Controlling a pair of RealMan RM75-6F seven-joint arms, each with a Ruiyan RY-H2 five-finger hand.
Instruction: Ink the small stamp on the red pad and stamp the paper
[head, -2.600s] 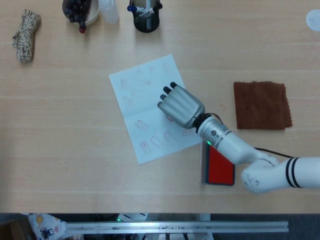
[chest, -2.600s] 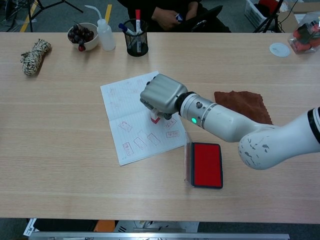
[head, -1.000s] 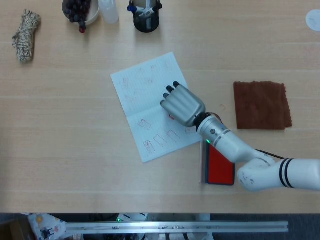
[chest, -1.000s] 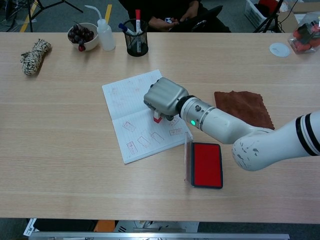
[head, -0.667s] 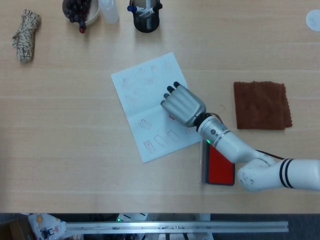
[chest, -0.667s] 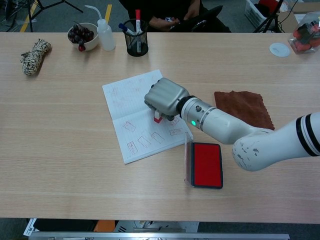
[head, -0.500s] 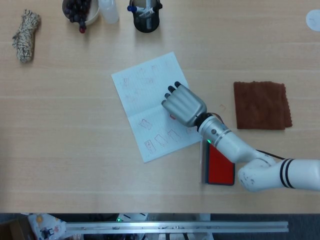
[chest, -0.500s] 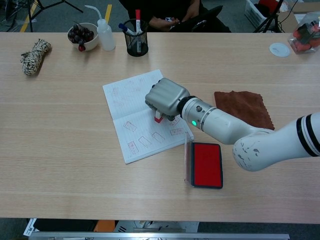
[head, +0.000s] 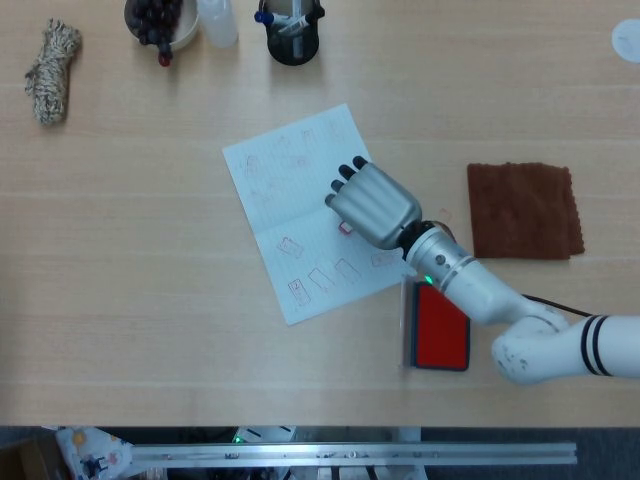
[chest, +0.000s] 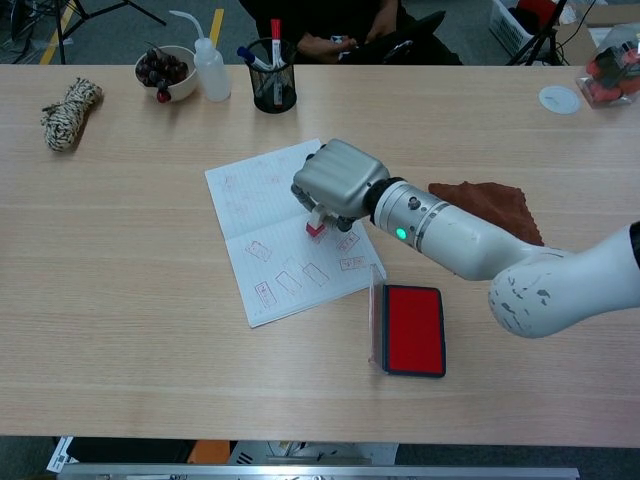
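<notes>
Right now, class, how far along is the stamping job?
Done: the paper already carries several red imprints. In hand: the right hand holds the small stamp at the sheet. The red pad lies open beside it. Whether this press has marked is hidden.

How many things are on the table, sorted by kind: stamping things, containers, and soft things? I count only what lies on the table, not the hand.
Stamping things: 3, the small stamp, red pad, paper.
Containers: 4, the bowl, squeeze bottle, pen cup, clear plastic container.
Soft things: 2, the rope bundle, brown cloth.
Total: 9
</notes>
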